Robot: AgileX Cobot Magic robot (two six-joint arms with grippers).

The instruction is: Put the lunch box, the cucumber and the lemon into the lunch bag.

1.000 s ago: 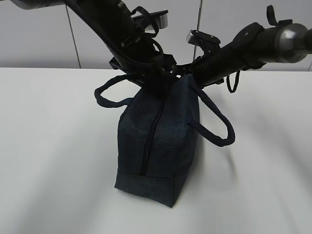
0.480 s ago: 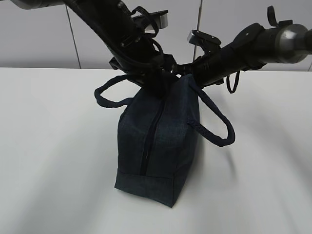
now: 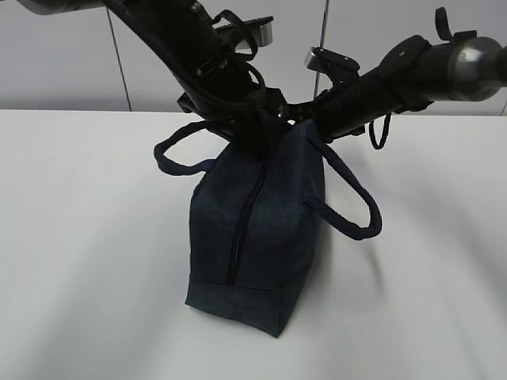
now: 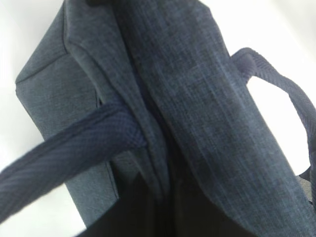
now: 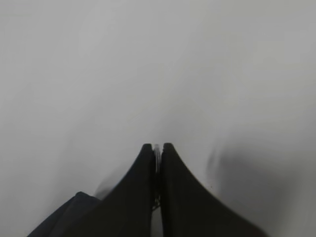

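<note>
White bench (image 3: 87,261) below everything. Dark navy lunch bag (image 3: 257,237) upright at its middle, zipper (image 3: 242,229) closed down the near face, loop handles (image 3: 352,206) hanging out to both sides. Left gripper (image 3: 257,131) at the bag's top far end, jaws hidden, grip impossible to tell. Right gripper (image 5: 157,153) beside it, jaws pinched nearly together on a thin pale sliver, identity unclear.

The box-shaped dark navy lunch bag (image 3: 257,229) is matt, coarse woven cloth; its loop handles (image 4: 64,158) are ribbed webbing. The white table (image 3: 87,237) looks smooth and matt.
</note>
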